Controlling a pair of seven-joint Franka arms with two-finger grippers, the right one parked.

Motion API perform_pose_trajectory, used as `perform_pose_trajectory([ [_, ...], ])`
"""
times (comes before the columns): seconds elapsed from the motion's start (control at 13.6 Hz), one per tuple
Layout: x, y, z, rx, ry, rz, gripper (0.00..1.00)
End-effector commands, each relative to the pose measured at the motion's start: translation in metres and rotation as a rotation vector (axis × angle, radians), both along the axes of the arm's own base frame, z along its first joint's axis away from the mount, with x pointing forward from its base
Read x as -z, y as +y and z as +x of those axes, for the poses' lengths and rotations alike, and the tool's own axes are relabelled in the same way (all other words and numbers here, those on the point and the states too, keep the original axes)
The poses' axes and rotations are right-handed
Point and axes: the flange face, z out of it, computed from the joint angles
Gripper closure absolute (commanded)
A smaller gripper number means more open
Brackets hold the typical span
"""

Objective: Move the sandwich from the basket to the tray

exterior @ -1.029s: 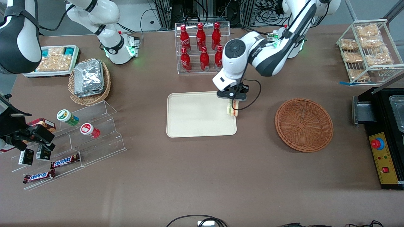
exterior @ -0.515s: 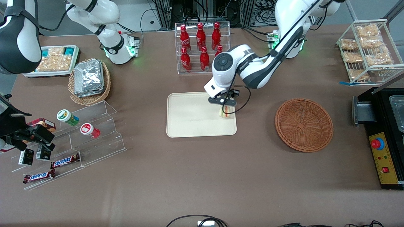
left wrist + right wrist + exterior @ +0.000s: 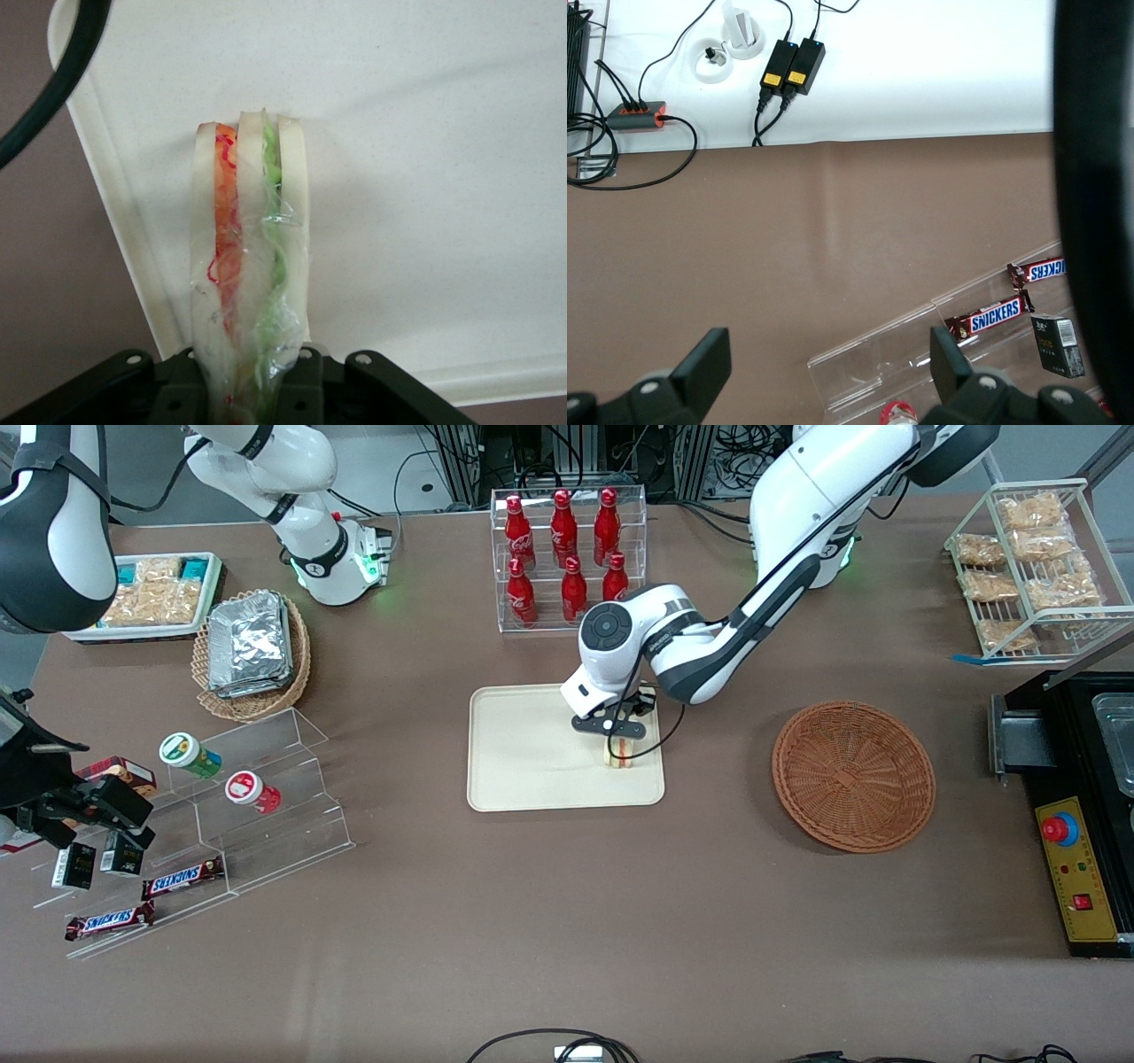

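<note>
One sandwich [image 3: 622,753] pinched in the tool [image 3: 616,737], hanging below it, over the tray [image 3: 532,762].

Front view: high, looking down over the whole table [image 3: 567,921].
Left wrist view: close, facing down past the gripper [image 3: 252,381] onto sandwich [image 3: 251,257] and tray [image 3: 443,133]; front view shares both.
Right wrist view: near, over the parked arm's table end.

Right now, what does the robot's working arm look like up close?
The left arm is glossy white with dark grey joints and a round dark cap at the wrist. A thin black cable loops beside its small black gripper above the tray.
</note>
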Motion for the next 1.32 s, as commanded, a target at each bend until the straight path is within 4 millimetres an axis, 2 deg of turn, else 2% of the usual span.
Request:
perform_pose_trajectory([
  [0.0, 0.000, -0.009, 0.003, -0.022, -0.022, 0.003, 0.48],
  [0.07, 0.000, -0.009, 0.003, -0.035, -0.023, 0.005, 0.21],
  [0.15, 0.001, -0.010, 0.001, -0.033, -0.022, 0.006, 0.00],
  [0.29, -0.001, -0.010, 0.002, -0.035, -0.023, 0.006, 0.00],
  [0.59, -0.024, -0.013, 0.028, -0.109, -0.056, -0.021, 0.00],
  [0.81, -0.057, -0.009, 0.057, -0.167, -0.078, 0.014, 0.00],
  [0.96, -0.076, 0.014, 0.090, -0.258, -0.090, 0.052, 0.00],
  [1.25, -0.119, 0.065, 0.127, -0.359, -0.127, 0.110, 0.00],
])
